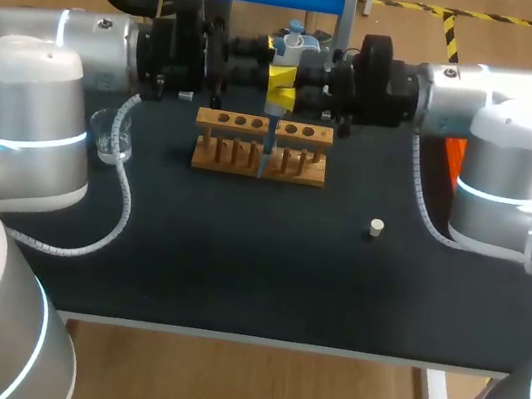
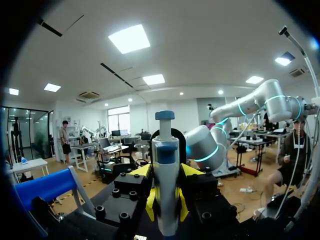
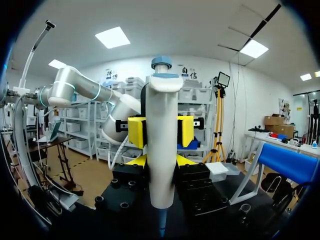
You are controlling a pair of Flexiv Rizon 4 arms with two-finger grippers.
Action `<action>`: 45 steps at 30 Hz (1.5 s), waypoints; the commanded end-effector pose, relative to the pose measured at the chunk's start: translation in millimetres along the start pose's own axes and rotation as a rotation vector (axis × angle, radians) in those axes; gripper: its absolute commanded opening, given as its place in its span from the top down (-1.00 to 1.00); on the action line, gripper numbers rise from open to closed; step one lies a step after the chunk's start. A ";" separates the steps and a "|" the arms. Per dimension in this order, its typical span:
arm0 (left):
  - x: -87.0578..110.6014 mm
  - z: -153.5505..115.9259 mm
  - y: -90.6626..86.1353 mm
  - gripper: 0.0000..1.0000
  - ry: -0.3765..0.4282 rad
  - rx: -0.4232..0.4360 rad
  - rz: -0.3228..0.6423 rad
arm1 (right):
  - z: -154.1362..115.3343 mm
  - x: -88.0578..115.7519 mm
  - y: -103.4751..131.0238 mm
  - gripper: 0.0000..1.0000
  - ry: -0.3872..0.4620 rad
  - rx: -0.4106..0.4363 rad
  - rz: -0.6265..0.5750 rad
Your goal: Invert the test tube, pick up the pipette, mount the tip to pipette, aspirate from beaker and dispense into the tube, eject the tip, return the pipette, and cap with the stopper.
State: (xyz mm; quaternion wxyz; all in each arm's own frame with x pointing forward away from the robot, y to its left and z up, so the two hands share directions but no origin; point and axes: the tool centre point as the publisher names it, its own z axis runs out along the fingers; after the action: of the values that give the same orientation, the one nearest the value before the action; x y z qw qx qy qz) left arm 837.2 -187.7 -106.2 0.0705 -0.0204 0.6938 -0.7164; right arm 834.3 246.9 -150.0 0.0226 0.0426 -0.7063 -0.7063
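The left pincer and the right pincer both grip the pipette from opposite sides, holding it upright above the wooden rack on the tabletop, probably to hand it over from the left pincer to the right one.

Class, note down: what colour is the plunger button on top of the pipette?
Blue: the plunger button tops the white pipette; best seen in the left wrist view.
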 end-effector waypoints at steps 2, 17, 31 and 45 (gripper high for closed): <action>-0.3 -0.2 0.3 -1.00 0.000 0.002 0.001 | -7.3 -0.7 0.1 1.00 0.011 0.001 0.000; -0.3 -0.2 0.3 -1.00 0.000 0.002 0.001 | -60.6 8.9 2.1 1.00 0.109 0.051 -0.023; -0.3 -0.2 0.3 -1.00 0.000 0.002 0.001 | -142.2 1.2 6.3 1.00 0.144 0.051 -0.027; -0.3 -0.2 0.3 -1.00 0.000 0.002 0.001 | -148.1 -1.5 6.3 1.00 0.134 0.044 -0.015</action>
State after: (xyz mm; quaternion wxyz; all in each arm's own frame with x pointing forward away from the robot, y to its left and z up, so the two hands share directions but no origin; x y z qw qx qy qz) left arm 837.3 -187.4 -105.9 0.0706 -0.0204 0.6937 -0.7165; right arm 849.6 100.1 -144.5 0.0636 0.0957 -0.7173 -0.6872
